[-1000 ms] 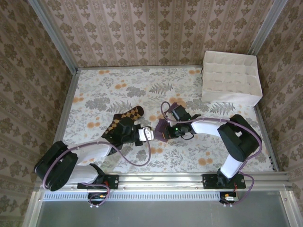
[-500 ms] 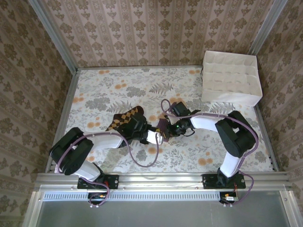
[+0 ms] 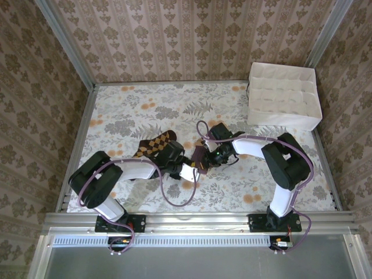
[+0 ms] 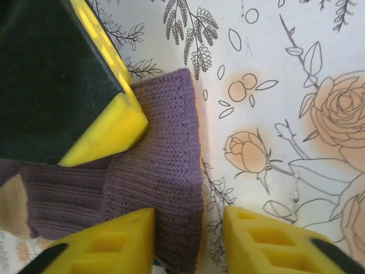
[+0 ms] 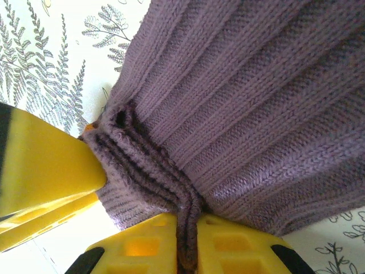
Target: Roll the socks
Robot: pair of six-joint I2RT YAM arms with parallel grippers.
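right gripper (image 5: 140, 197): clenched on a bunched fold of the purple sock (image 5: 256, 103) | left gripper (image 4: 188, 228): released, jaws parted with that sock's ribbed edge lying between them | purple sock: on the bench (image 3: 145, 104), between both grippers | brown checked sock (image 3: 152, 144): flat, just behind the left gripper
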